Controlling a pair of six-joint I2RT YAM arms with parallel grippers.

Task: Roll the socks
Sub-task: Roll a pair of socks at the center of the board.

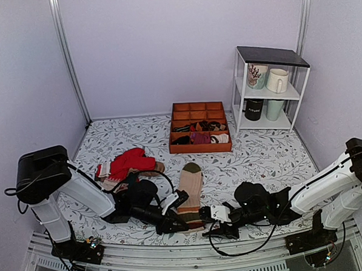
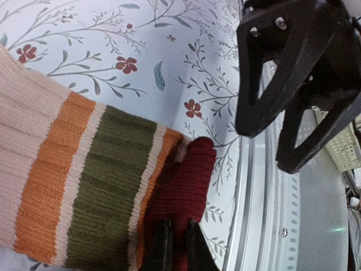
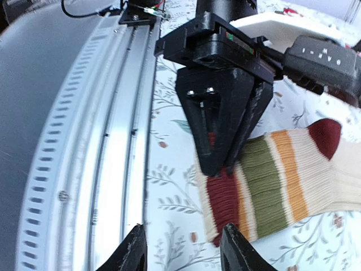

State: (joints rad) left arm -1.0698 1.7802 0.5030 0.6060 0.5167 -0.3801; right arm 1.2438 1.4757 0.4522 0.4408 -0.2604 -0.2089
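The left pincer (image 2: 176, 240) is closed on the dark maroon cuff (image 2: 189, 180) of the socks (image 1: 191, 186), its fingertips pinching a fold of the ribbed fabric at the near end of the pair. The right pincer (image 3: 183, 245) stands open just to the right of that cuff. Its fingers are apart and grip nothing; the flowered table (image 1: 261, 158), the metal rail, the striped sock end and the left pincer on the cuff show past its tips. The two pincers face each other, close but not touching, beside the metal rail (image 3: 113, 141) along the table's near edge.

Outward from the grip, the socks lie flat at full length. The maroon cuff is nearest, then come the orange-brown, olive and cream stripes, then the beige leg running away to the olive-green toe at the far end. No turn of a roll shows in the fabric.

A heap of red socks (image 1: 131, 162) lies to the left, apart from the pair. An orange tray (image 1: 200, 149) sits farther back, beyond the toe.

The step in hand looks like the very start of the roll, at the cuff end, with one side seized and the other not. The next move probably calls for the right pincer to close on the right side of the cuff. With the edge held level by both, they could then fold it over toward the far toe, keeping both layers together so the first turn is tight.
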